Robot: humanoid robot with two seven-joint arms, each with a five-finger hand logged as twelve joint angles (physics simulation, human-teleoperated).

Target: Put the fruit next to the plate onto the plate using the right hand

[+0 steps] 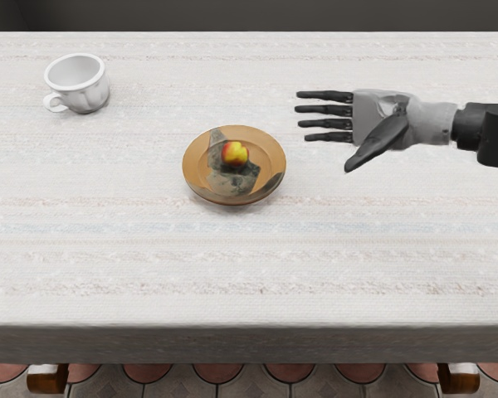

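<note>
A small red and yellow fruit lies in the middle of a shiny bronze plate at the table's centre. My right hand hovers to the right of the plate, apart from it, palm flat and fingers stretched out toward the left, thumb angled down. It holds nothing. The right forearm comes in from the picture's right edge. No left arm shows.
A white cup with its handle at the lower left stands at the back left of the pale cloth-covered table. The table's front edge runs along the bottom, with tiled floor below it.
</note>
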